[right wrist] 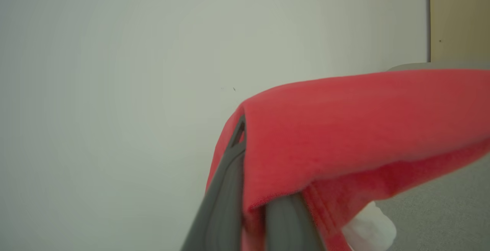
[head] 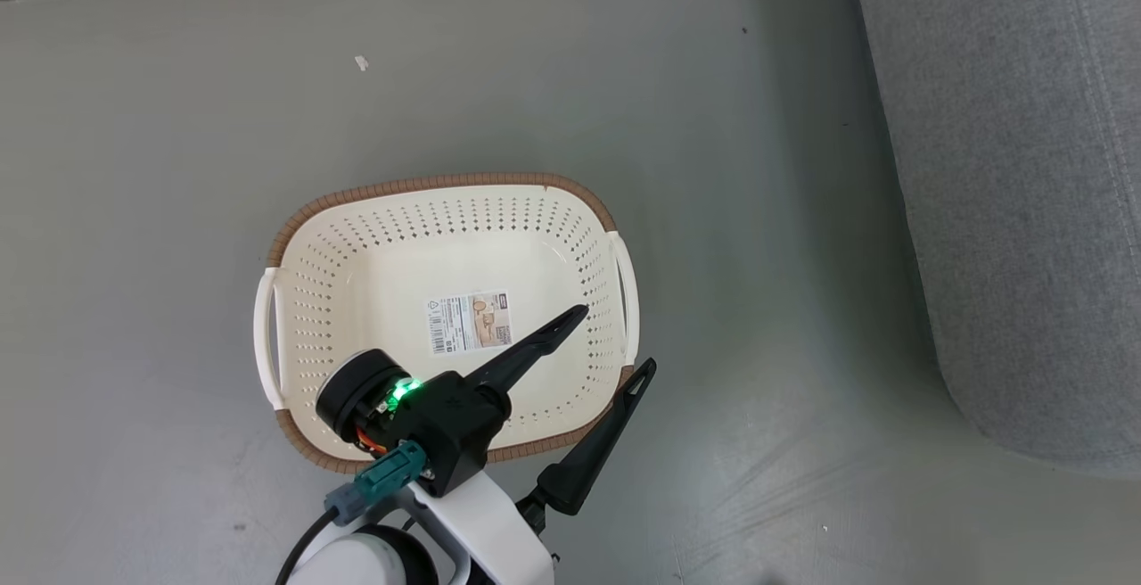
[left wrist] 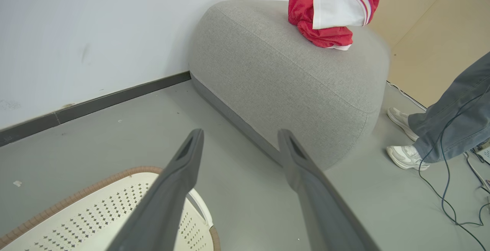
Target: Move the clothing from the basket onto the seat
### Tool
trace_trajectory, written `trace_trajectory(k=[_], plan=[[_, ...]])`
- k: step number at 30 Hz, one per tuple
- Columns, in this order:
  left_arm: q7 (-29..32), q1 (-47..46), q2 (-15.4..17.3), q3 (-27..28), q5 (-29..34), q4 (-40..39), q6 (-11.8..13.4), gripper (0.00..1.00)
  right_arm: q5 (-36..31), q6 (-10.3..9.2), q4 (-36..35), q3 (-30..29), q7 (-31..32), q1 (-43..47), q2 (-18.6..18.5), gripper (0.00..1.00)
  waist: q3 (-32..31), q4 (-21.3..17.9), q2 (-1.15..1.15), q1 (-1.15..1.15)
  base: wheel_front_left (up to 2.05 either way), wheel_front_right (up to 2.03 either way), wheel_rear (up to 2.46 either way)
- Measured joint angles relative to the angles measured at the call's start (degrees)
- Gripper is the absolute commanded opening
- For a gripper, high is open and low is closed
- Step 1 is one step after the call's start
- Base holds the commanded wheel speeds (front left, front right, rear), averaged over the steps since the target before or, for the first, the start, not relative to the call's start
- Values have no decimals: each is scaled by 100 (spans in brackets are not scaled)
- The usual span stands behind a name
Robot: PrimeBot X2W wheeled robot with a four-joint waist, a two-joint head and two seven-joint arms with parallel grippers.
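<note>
1. The seat (left wrist: 291, 79) stands on the floor against the wall, well apart from the basket; its broad top is the drop spot.
2. The basket (head: 357, 237) is bare down to its label (head: 470, 322), so nothing is left to lift out.
3. The clothing (left wrist: 323, 36) hangs bunched, its lower folds touching the seat's top near the rounded edge, likely ready for release.
4. The right gripper (right wrist: 257, 155) is clamped on the red fabric, carrying its upper part.
5. The left gripper (head: 617, 335) hovers over the basket's right-hand rim, fingers spread, holding nothing.
</note>
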Motion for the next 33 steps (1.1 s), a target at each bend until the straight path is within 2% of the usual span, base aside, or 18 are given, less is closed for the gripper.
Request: trace_trajectory(k=[8,17,20,23,25,27,28,29,33], plan=[[110,-1,45,65,5,-47,43,100,-234,0,327,58,-65,536,225,0,241,-6,0,0,0,0,0],[261,-5,167,126,58,-157,111,100,-230,0,826,-235,-264,1002,553,0,534,-85,0,0,0,0,0],[294,-78,182,137,100,-196,111,100,-227,0,918,-245,-389,1081,694,4,622,-129,0,0,0,0,0],[294,-149,198,169,102,-230,112,100,-221,0,931,-226,-481,1079,757,22,671,-162,0,0,0,0,0],[293,-197,212,214,121,-247,118,100,-220,0,912,-146,-586,1077,812,31,707,-202,0,0,0,0,0],[253,-221,213,278,170,-242,126,100,-215,0,862,11,-726,1078,888,45,722,-250,0,0,0,0,0],[223,-232,205,280,175,-236,126,100,-214,0,832,85,-769,1080,904,63,713,-266,0,0,0,0,0],[185,-232,189,281,175,-232,126,100,-214,0,800,136,-780,1081,900,98,699,-275,0,0,0,0,0],[87,-232,89,285,174,-207,126,100,-215,0,711,314,-916,1205,836,100,629,-295,0,0,0,0,0]])
